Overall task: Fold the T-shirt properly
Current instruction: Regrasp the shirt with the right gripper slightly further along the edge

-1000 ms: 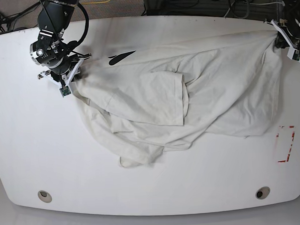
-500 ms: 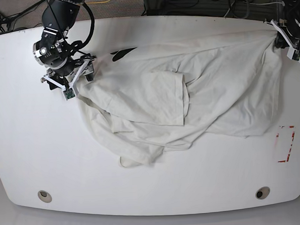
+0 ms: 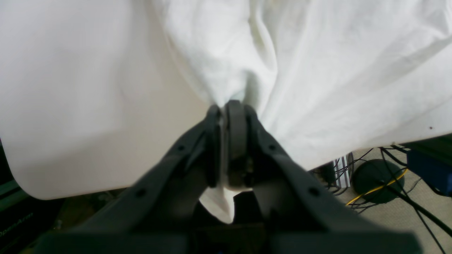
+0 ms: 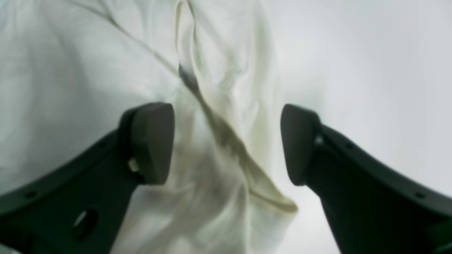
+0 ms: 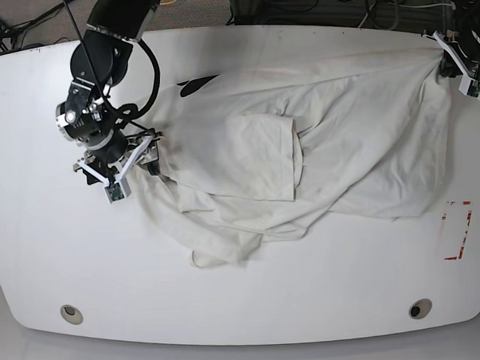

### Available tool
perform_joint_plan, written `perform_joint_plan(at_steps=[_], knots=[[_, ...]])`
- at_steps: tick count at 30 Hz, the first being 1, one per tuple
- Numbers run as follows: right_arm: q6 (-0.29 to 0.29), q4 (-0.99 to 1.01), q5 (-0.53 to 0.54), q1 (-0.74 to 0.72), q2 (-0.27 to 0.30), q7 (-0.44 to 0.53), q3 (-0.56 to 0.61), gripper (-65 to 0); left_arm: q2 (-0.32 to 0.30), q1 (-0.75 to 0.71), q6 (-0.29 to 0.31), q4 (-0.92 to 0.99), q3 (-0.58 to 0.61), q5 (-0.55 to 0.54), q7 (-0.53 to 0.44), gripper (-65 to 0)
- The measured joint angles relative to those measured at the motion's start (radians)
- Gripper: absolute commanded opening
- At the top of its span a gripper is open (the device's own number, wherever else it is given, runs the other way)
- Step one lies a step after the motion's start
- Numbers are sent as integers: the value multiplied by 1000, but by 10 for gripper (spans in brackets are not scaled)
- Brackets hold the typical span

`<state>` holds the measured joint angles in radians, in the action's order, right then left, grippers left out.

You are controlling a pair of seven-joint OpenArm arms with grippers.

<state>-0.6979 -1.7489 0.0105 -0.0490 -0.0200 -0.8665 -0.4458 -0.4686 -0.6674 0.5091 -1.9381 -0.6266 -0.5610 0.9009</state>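
The T-shirt (image 5: 319, 157) lies crumpled across the middle of the white table (image 5: 253, 307), one sleeve folded over the body and a bunched edge trailing toward the near left of the base view. The left gripper (image 3: 229, 109) is clamped on a pinch of the shirt's fabric at the far corner of the table, cloth squeezed between its closed jaws. The right gripper (image 4: 226, 141) hovers over a twisted ridge of hem with its jaws wide apart, nothing between them held.

To do this step well, the right gripper should probably drop straight onto that ridge so both pads bracket the hem, close only on a single layer edge rather than the whole bunch, and then pull away from the left gripper to draw the cloth flat while the left holds its anchor.

Compared with a second ago, the right arm has slid along the shirt's edge toward the near side of the table and its jaws have opened, letting go of the fabric by the collar end; the left gripper's hold is unchanged.
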Motion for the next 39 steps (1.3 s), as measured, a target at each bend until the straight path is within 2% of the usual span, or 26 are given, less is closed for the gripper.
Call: perform_joint_plan(at_steps=[8,16,21,27,32,36,39], knots=[[0,168,-79,-141,5,7,-3,-211,0,0,0,0,1,0,0,-650],[0,349,-131,-235,8,103,-2,-252,0,0,0,1,1,0,0,-650],[1,458,-140,-249,9,138,-2,-271,0,2,0,1,1,0,0,-650],[1,538,-142,-251,9,234,-2,-271,0,2,0,1,1,0,0,-650],[1,569,-136,-252,16,255,-2,-274,0,2,0,1,1,0,0,-650],[1,573,-137,-253,24,257,-2,-354,0,2,0,1,1,0,0,-650],[1,573,-137,-253,26,256,-2,-461,0,2,0,1,1,0,0,-650]])
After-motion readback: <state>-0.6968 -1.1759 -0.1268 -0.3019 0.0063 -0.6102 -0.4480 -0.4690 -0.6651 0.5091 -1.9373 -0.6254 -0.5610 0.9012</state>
